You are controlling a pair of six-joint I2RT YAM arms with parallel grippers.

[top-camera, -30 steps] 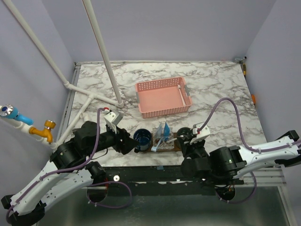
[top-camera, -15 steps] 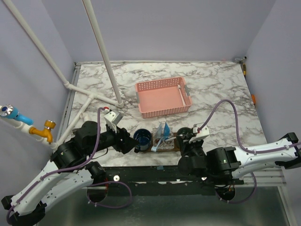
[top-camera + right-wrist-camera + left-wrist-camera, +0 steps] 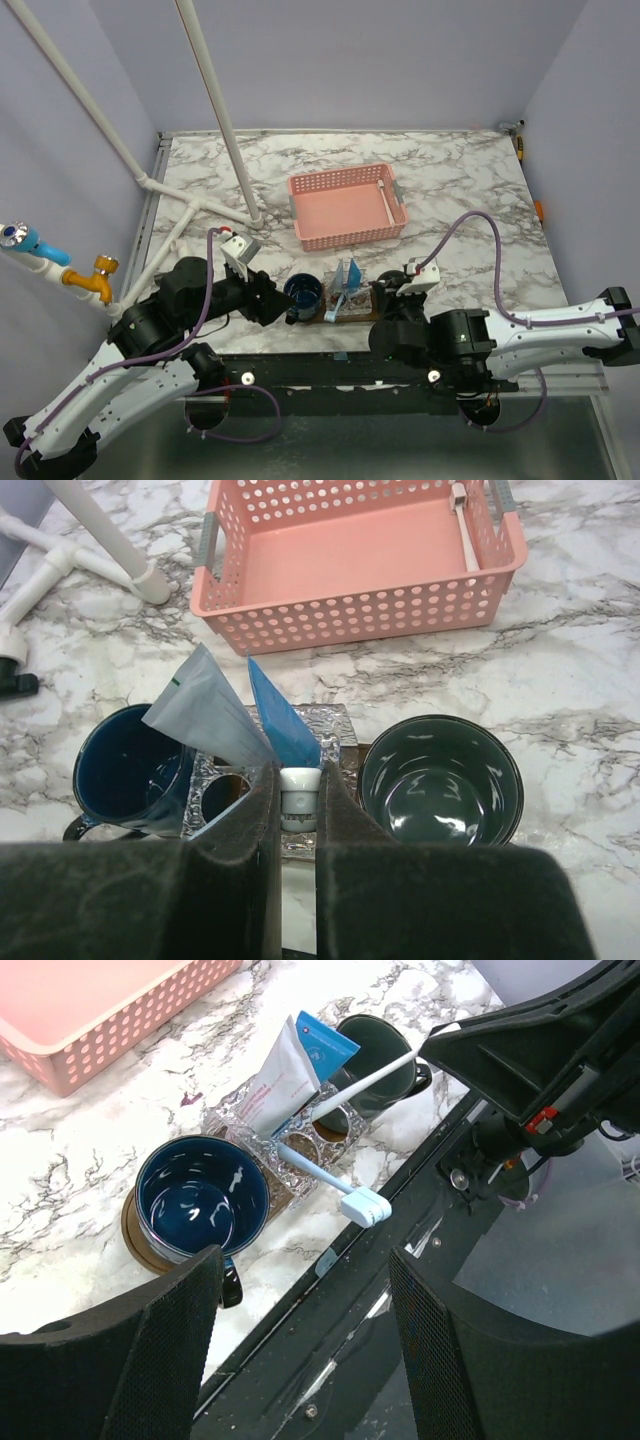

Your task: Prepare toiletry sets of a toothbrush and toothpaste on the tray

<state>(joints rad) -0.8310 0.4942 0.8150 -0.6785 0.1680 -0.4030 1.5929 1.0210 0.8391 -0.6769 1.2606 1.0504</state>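
Right claw point(image 3: 297, 775) is pinched narrow on a white toothbrush point(image 3: 380, 1072). From its own camera only a white stub shows between the fingers. Its arm lies low along the near edge of the table point(image 3: 480, 200), stretched in from the right, with the wrist turned to aim away from the base.

The toothbrush's long axis follows the claw's own reach. It points forward and slightly down, and its far end is at the clear holder point(image 3: 335, 722) just ahead. That holder sits on the tray point(image 3: 131, 1243). In it stand a blue toothpaste tube point(image 3: 282, 715) and a pale toothpaste tube point(image 3: 205, 720), flat ends up and leaning left. A light-blue toothbrush point(image 3: 330, 1182) slants out of it, head toward the near edge.

A green cup point(image 3: 440, 780) sits just right of the claw and a blue cup point(image 3: 125, 775) just left. Bare marble runs ahead to the pink basket point(image 3: 350, 610), where another toothbrush point(image 3: 465, 520) lies along the right end.

Left claw point(image 3: 305, 1260) hangs wide and empty on the left side of the blue cup, its arm bent in from the lower left.
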